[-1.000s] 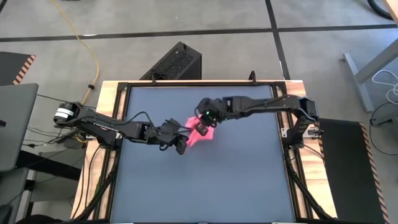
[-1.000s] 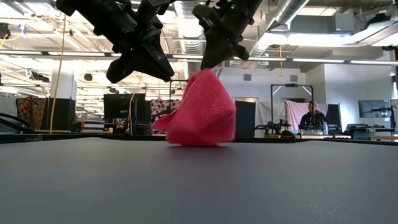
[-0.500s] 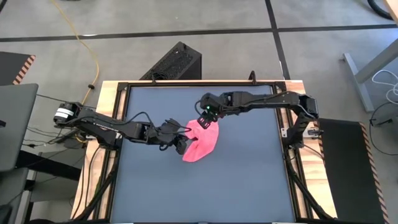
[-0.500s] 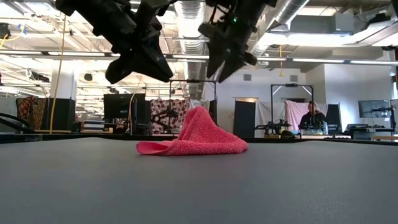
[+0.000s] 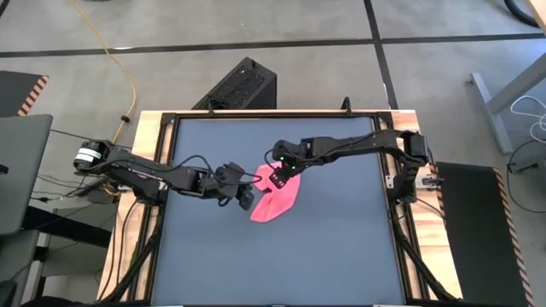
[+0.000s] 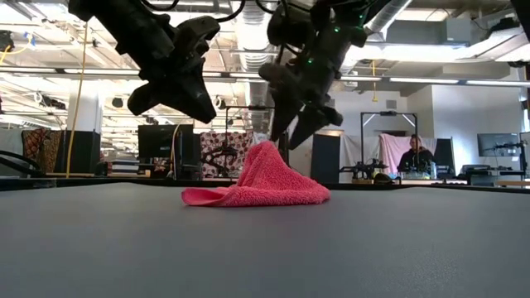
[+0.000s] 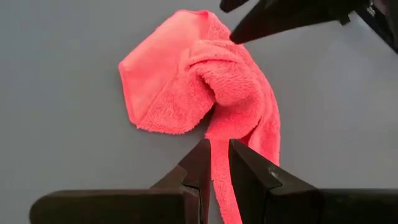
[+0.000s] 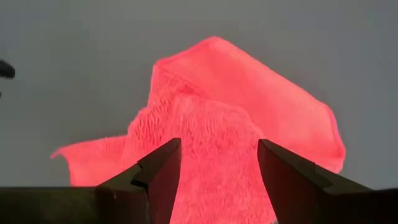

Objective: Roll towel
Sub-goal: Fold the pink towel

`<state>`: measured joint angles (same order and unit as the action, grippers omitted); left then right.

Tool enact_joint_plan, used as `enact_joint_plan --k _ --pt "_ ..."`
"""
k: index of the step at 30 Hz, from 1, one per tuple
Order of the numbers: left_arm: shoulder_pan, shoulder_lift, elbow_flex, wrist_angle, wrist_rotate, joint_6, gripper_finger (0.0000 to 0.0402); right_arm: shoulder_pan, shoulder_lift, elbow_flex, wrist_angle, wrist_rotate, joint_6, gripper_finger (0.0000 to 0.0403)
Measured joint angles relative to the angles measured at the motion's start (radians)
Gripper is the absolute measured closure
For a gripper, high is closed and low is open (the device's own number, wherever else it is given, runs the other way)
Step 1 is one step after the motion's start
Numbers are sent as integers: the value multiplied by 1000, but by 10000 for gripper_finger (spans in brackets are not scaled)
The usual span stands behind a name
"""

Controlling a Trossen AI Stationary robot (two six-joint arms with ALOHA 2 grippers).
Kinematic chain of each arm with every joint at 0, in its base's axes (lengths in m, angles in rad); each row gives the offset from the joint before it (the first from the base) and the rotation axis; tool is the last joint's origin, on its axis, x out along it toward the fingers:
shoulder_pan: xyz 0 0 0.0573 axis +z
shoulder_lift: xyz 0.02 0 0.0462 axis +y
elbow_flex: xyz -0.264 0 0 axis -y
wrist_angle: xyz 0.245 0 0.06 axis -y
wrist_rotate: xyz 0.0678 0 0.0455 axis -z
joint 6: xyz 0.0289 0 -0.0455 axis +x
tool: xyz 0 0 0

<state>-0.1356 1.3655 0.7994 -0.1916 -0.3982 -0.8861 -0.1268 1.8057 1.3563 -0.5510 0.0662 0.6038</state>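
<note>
The pink towel (image 5: 277,200) lies as a crumpled heap on the dark tabletop, near its middle. One fold stands up as a peak (image 6: 263,149), and a flat corner (image 6: 197,197) lies spread on the table. My right gripper (image 6: 291,136) hangs open just above that peak, pointing steeply down. In the right wrist view its fingers (image 8: 219,152) frame the towel's hump (image 8: 217,118) without visibly touching it. My left gripper (image 5: 247,200) hovers beside the heap on the table's left side, well above the cloth, shut to a narrow slit (image 7: 219,149) with nothing in it.
Bare dark tabletop (image 5: 341,247) surrounds the towel on all sides inside a wooden frame (image 5: 145,136). The right arm's fingers (image 7: 280,15) show in the left wrist view, over the towel's far side. A person (image 6: 414,157) sits far off in the room behind.
My right gripper has opened and let go of the towel, which has dropped from a hanging bundle into a low heap on the table with one corner spread out. The right gripper has then come down toward the heap's peak. The left gripper has shifted slightly.
</note>
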Motion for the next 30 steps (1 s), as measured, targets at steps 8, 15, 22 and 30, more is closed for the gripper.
enact_joint_plan --k 8,15,22,30 --pt "0 0 0 -1 6 -2 356 -7 0 1 88 -34 28 164" --pt "0 0 0 2 8 -9 356 2 4 1 91 -33 21 164" --pt "-1 0 0 17 17 -9 356 16 67 1 126 -42 22 184" --pt "-5 0 0 23 31 -12 356 12 75 4 122 -41 24 230"
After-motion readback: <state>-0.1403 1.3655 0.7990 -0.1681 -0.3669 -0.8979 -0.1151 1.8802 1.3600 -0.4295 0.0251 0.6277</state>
